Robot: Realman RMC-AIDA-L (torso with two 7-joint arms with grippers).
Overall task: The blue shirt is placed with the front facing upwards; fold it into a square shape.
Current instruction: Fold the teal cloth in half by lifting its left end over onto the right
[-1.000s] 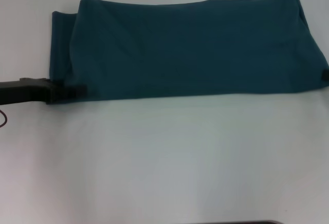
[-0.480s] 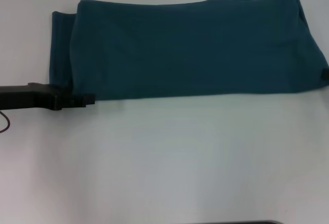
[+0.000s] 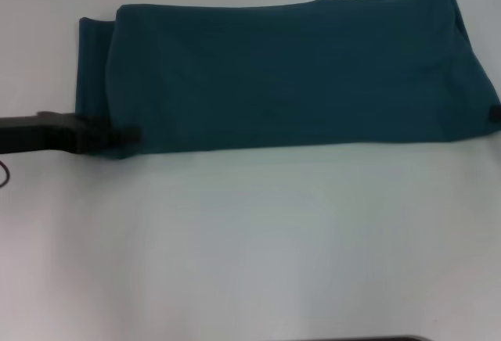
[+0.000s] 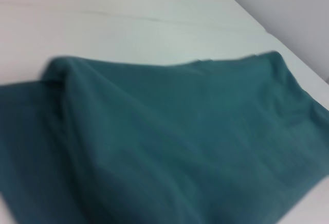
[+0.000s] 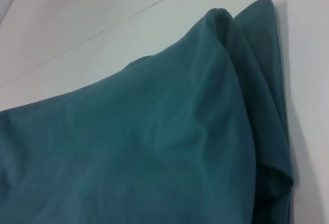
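The blue shirt [image 3: 290,75] lies across the far half of the table as a long folded band, plain side up, with no lettering showing. An under-layer sticks out at its left end. My left gripper [image 3: 129,135] reaches in from the left edge and sits at the band's near left corner, over the cloth's edge. At the band's near right corner, only a small dark tip of my right gripper [image 3: 495,113] shows. Both wrist views are filled with the shirt's teal cloth [image 4: 169,147] [image 5: 144,142], and no fingers show in them.
The white table [image 3: 258,239] stretches bare from the shirt's near edge toward me. A thin dark cable hangs below the left arm [image 3: 31,134] at the left edge. A dark strip lies along the bottom edge of the head view.
My left gripper dipped toward me and a little right, then came back up over the near left corner. The shirt's top layer has shifted slightly toward me at its far left corner, and the right gripper has stayed in place.
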